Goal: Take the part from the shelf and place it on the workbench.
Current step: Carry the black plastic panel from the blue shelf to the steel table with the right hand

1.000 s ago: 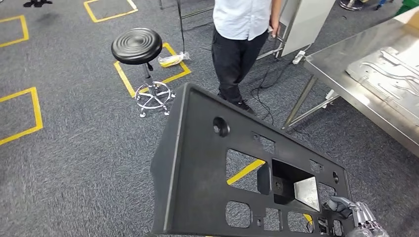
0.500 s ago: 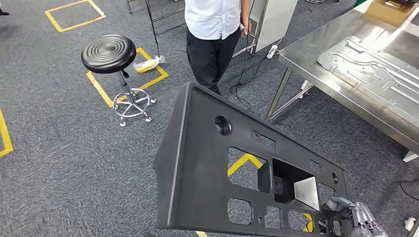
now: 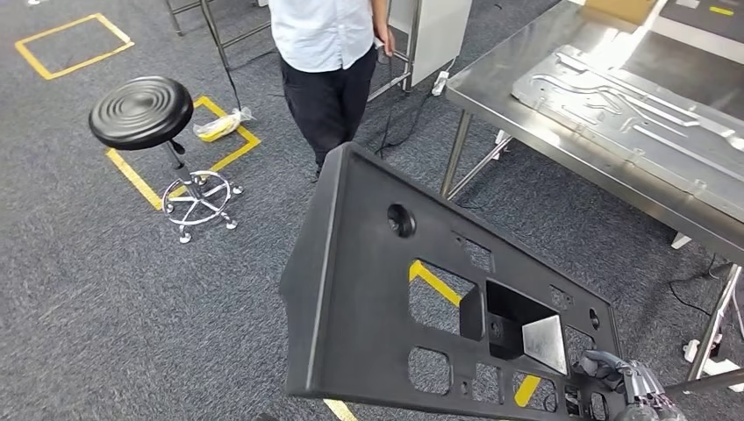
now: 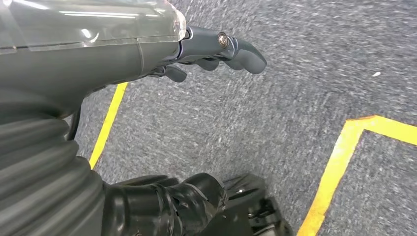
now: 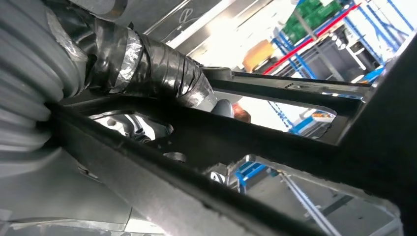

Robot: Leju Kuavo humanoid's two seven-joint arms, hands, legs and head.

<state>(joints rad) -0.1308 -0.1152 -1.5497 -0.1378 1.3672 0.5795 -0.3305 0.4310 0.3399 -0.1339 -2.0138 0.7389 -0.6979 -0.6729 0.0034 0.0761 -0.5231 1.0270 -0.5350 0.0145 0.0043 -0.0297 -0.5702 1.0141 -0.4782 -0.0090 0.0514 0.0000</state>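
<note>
Black plastic panel (image 3: 377,298) tilted in my right hand's (image 3: 636,386) grip, left of the steel workbench (image 3: 526,114); my left hand (image 4: 216,49) empty, fingers loosely apart.

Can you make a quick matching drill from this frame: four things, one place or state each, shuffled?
Things:
1. black panel
2. round stool
3. embossed metal sheet
4. left hand

Places or states:
A. lying on the steel workbench
B. held at its corner by the right hand
C. empty, over the carpet
D. standing on the yellow floor marking

Pairs: 1-B, 2-D, 3-A, 4-C
</note>
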